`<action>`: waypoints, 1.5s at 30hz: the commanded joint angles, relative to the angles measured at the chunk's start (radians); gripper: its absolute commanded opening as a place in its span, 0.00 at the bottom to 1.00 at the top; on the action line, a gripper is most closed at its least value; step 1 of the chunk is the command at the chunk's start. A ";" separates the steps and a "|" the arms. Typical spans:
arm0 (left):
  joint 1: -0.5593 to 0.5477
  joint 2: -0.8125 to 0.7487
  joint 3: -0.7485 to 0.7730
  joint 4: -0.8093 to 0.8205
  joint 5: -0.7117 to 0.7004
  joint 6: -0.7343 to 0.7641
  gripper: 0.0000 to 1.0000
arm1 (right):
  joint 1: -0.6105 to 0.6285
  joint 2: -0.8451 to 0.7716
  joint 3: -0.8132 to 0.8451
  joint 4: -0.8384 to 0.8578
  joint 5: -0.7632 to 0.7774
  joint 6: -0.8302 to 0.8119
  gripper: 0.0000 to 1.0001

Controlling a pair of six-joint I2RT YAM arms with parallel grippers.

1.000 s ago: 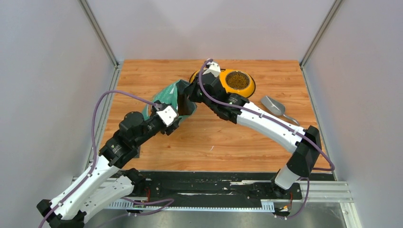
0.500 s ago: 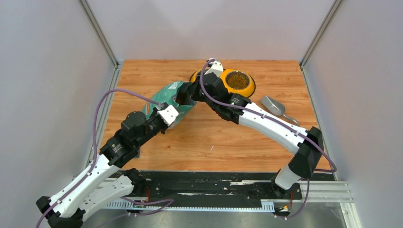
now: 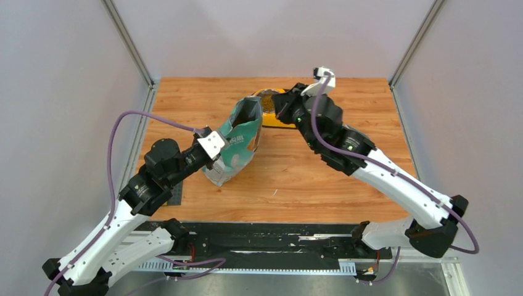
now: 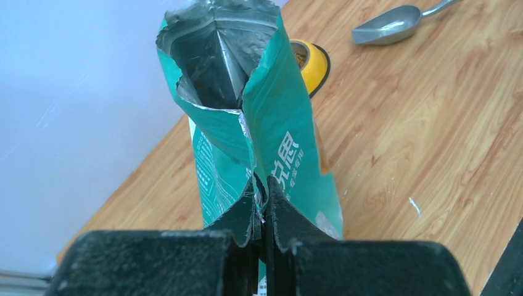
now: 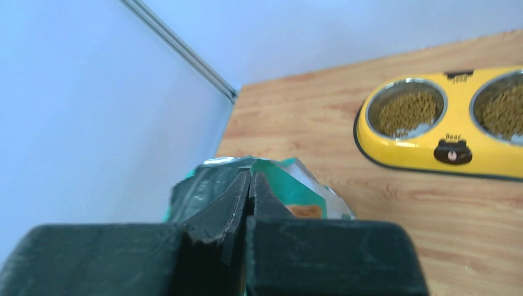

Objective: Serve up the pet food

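The teal-green pouch (image 3: 240, 143) stands upright on the wooden table, its torn silver-lined mouth (image 4: 213, 58) gaping open. My left gripper (image 3: 221, 152) is shut on the pouch's side seam (image 4: 262, 182), high on the bag. My right gripper (image 3: 279, 109) hovers to the right of the pouch's top with its jaws shut (image 5: 251, 179) and nothing seen between them; the pouch mouth (image 5: 247, 169) lies just past the tips. Pet food, brown kibble (image 5: 407, 113), fills both steel bowls of the yellow feeder (image 5: 432, 157).
The yellow feeder (image 3: 269, 115) sits behind the pouch, mostly hidden by my right arm in the top view. A grey scoop (image 4: 388, 26) lies on the table to the right. Grey walls close in the left, back and right sides.
My left gripper closed on the pouch, which went from slumped to upright. My right gripper pulled away from the pouch toward the back right, staying shut.
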 commanded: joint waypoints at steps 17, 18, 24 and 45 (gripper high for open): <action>0.002 -0.170 0.113 0.084 -0.272 -0.006 0.00 | -0.457 -0.036 -0.134 0.202 -1.264 -0.427 0.90; 0.002 -0.179 0.116 0.056 -0.259 -0.007 0.00 | -0.457 0.003 -0.119 0.209 -1.338 -0.455 0.90; 0.002 -0.206 0.130 -0.058 -0.237 0.000 0.00 | -0.454 0.234 0.002 0.300 -1.557 -0.519 0.92; 0.002 -0.211 0.156 -0.212 -0.203 -0.046 0.00 | -0.360 0.734 0.446 0.666 -1.925 -0.481 0.85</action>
